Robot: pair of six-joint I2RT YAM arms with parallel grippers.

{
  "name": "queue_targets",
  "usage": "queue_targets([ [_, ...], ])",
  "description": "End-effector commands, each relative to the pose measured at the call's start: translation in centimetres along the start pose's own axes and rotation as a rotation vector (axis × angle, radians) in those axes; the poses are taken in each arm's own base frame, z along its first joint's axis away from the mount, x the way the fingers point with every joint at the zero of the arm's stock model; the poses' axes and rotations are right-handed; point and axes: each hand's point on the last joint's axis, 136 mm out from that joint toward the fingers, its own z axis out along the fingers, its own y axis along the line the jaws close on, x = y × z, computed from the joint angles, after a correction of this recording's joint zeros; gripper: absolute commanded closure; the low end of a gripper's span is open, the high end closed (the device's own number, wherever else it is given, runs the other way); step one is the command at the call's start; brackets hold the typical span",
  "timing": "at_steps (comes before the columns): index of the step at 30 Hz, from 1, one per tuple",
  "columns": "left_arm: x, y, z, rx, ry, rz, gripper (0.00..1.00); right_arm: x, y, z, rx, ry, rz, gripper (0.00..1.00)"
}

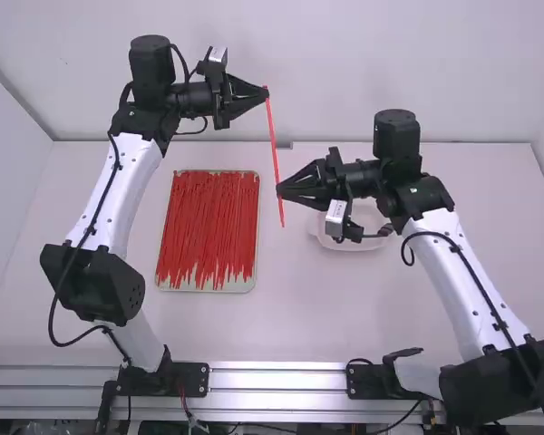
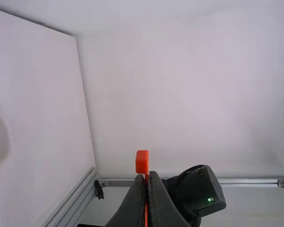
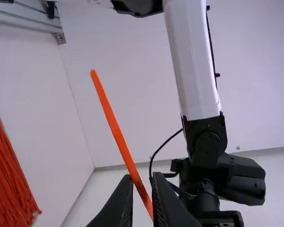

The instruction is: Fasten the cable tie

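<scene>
A single red cable tie [image 1: 274, 149] hangs almost upright in the air above the table's middle. My left gripper [image 1: 264, 91], raised high at the back, is shut on its upper end; the tie's square head [image 2: 142, 161] sticks out just past the closed fingertips. Lower down, my right gripper [image 1: 279, 190] comes in from the right and is closing on the strap, whose tail [image 1: 282, 220] pokes out below. In the right wrist view the strap [image 3: 114, 127] runs up from between the fingers [image 3: 127, 198] toward the left of the picture.
A tray [image 1: 250, 285] packed with dozens of red cable ties [image 1: 208, 227] lies left of the middle, below the left arm. A small white dish [image 1: 374, 245] sits under the right wrist. The aluminium rail [image 1: 272, 373] borders the table's near edge.
</scene>
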Motion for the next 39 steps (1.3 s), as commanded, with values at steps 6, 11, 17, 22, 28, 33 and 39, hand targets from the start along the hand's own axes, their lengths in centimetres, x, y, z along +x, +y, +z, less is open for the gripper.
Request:
queue_targets([
  [6,0.5,-1.9,-0.2,0.025,0.015,0.074,0.98,-0.1,0.1,0.1,0.004,-0.013,-0.004,0.91],
  [11,0.5,-1.9,-0.2,0.025,0.013,0.076,0.98,0.1,0.1,-0.2,0.005,-0.001,0.003,1.00],
  [17,0.8,-2.2,-0.2,0.041,0.028,0.297,0.98,-0.2,0.1,0.2,0.002,-0.019,0.216,1.00],
  [22,1.6,-2.2,-0.3,0.065,0.062,0.590,0.98,-0.8,0.2,0.9,-0.012,-0.044,0.529,1.00],
  [28,2.0,-0.9,-0.3,0.042,0.076,0.774,0.98,-0.8,0.2,0.9,-0.019,-0.044,0.854,1.00],
  [33,2.2,-0.2,-0.3,0.028,0.084,0.753,0.98,-0.6,0.1,0.6,-0.017,-0.034,1.044,1.00],
  [39,2.1,0.3,-0.2,0.028,0.084,0.748,0.98,-0.7,-0.1,1.0,-0.024,-0.042,1.114,1.00],
])
